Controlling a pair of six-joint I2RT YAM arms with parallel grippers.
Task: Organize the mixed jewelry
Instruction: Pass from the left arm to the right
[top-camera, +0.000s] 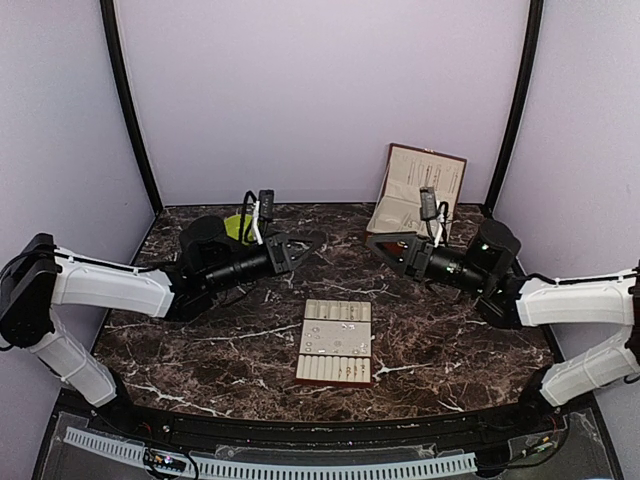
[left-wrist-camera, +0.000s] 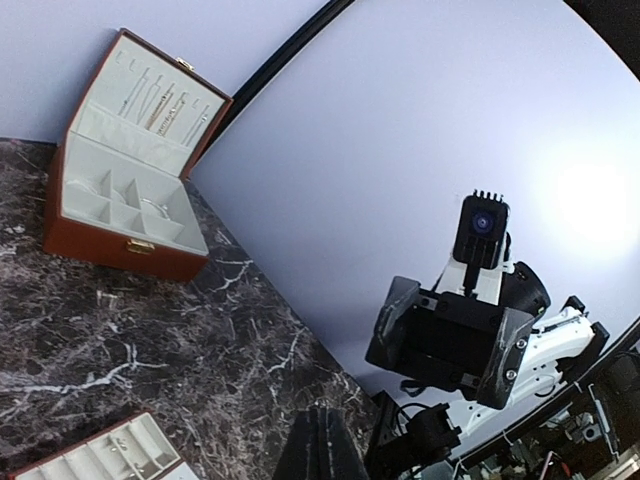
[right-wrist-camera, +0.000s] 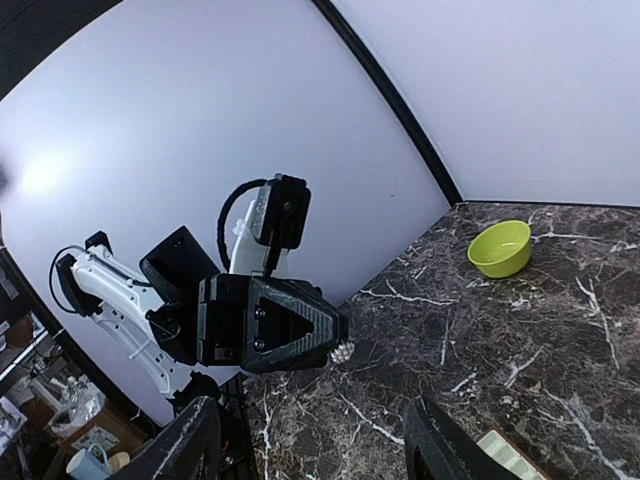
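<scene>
Tiny silvery-white jewelry pieces (top-camera: 335, 346) lie in the slots of the beige tray (top-camera: 312, 368) at the table's middle. My left gripper (top-camera: 321, 239) hovers above the table behind the tray, shut on a small white beaded piece (right-wrist-camera: 343, 352) seen at its tip in the right wrist view. In the left wrist view its fingers (left-wrist-camera: 325, 445) are pressed together. My right gripper (top-camera: 371, 241) faces it, close by, open and empty. Its fingers (right-wrist-camera: 190, 440) stand wide apart in the right wrist view, and its open jaws also show in the left wrist view (left-wrist-camera: 450, 335).
An open brown jewelry box (top-camera: 415, 190) stands at the back right, with fine chains in its lid (left-wrist-camera: 160, 105). A lime-green bowl (top-camera: 238, 226) sits at the back left behind my left arm. Purple walls close in the table.
</scene>
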